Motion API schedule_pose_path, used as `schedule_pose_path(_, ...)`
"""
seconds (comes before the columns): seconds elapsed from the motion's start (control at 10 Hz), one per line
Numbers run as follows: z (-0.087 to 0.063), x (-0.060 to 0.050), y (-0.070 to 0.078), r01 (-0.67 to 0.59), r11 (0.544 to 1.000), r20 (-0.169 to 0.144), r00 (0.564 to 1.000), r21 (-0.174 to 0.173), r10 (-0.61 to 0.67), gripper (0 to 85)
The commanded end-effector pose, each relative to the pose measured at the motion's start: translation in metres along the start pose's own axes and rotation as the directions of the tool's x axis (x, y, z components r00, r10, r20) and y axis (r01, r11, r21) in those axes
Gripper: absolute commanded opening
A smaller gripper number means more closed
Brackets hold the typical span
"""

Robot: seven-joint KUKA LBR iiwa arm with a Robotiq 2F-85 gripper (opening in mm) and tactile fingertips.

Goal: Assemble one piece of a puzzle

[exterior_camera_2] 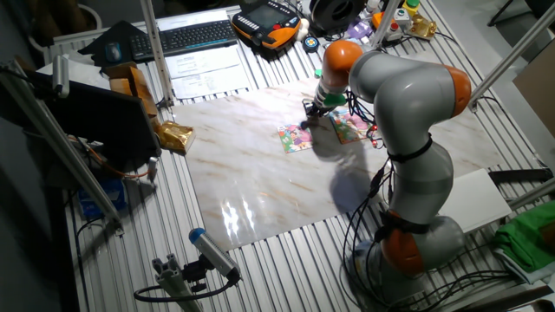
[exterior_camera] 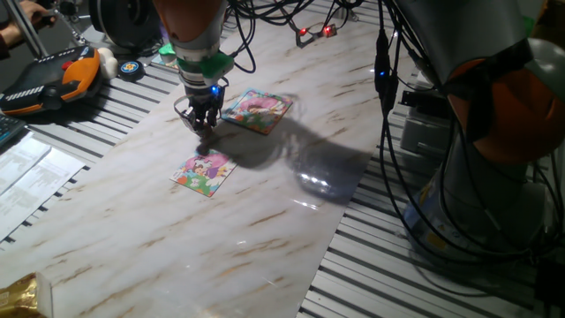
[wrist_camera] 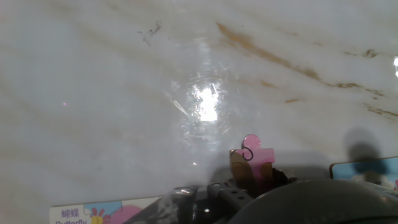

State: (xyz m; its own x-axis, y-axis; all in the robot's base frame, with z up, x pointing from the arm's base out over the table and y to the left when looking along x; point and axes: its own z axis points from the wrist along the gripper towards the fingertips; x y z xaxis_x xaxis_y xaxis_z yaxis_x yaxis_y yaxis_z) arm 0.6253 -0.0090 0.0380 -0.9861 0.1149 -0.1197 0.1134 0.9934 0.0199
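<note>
The puzzle is a small square cartoon board lying flat on the marble table; it also shows in the other fixed view. My gripper hangs just above its far edge, between it and a larger board. In the hand view the piece, tiny with a pink face and a tan side, sits between the jaws of my gripper, which is closing on it. A strip of the puzzle with printed text shows at the bottom left of that view. The fingers are mostly hidden by the hand's body.
A larger square picture board lies just behind the gripper, and its blue edge shows in the hand view. An orange-black pendant, papers and cables lie around the marble top.
</note>
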Motion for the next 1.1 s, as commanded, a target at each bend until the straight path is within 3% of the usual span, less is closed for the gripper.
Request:
schedule_pose_path(0.0,-0.0001,-0.0001,0.0000,0.000,1.000,0.000,1.000,0.001,0.000,34.7)
schedule_pose_path(1.0,-0.0034,0.0000,0.0000,0.002,1.000,0.009,1.000,0.012,-0.002,36.7)
